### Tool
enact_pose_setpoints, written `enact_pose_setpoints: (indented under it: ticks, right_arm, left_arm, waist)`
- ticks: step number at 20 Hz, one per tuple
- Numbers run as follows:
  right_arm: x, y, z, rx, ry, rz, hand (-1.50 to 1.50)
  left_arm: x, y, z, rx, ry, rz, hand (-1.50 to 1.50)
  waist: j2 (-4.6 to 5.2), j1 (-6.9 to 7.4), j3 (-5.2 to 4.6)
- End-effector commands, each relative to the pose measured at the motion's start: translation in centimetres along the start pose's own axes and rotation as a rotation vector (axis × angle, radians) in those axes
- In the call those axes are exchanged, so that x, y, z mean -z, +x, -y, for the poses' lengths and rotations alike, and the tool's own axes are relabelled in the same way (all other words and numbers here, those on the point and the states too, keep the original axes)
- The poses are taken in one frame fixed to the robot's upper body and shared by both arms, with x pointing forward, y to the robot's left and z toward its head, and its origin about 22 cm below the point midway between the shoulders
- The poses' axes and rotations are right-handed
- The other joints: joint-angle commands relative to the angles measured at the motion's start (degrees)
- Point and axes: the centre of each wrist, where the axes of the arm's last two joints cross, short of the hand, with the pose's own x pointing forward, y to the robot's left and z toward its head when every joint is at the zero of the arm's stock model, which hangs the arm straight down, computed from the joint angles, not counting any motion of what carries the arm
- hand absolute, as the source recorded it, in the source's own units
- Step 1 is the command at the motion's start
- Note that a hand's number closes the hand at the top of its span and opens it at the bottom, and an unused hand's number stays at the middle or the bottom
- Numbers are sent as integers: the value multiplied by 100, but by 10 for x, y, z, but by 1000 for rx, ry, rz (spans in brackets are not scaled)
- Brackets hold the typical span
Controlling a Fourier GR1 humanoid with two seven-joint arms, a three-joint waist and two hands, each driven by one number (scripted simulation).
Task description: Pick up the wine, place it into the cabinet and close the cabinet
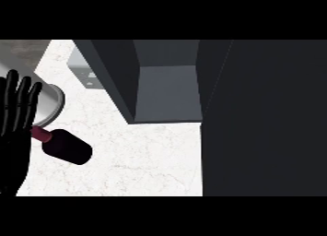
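Wine bottle point(65, 145): lying on its side on the white marbled counter point(145, 161), near the counter's left edge — dark body toward the lower right, reddish neck toward the upper left, where it passes behind the hand.

Left hand point(9, 120): black, at the view's left edge, fingers straight and pointing up, released and grasping nothing; its side overlaps the bottle's neck, though whether it touches cannot be told.

Right hand: does not show.

Cabinet point(167, 92): dark grey, open toward the counter, its paler inner floor showing between two side walls; it stands at the counter's far side, well apart from the bottle, with bare counter between them.

Cabinet door point(271, 120): a broad, very dark panel filling the right side of the view, from the cabinet's right wall down to the counter's near edge.

Cylindrical object: grey-white, with a round, rimmed end — near the counter's far left corner, half hidden by the fingers, just beyond the bottle's neck.
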Motion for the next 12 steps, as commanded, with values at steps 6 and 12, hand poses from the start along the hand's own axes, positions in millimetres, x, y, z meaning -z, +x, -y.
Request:
enact_pose_setpoints:
  ticks: [6, 12]
  right_arm:
    - [-25, 23, -1, 78, 29, 33, -150]
    - [-45, 36, -15, 154, 222, -108, -150]
  left_arm:
    - [-32, -7, -18, -229, -462, 21, -150]
    - [-62, 2, -26, -508, -494, -179, -150]
  waist:
    - [167, 60, -137]
    - [176, 130, -125]
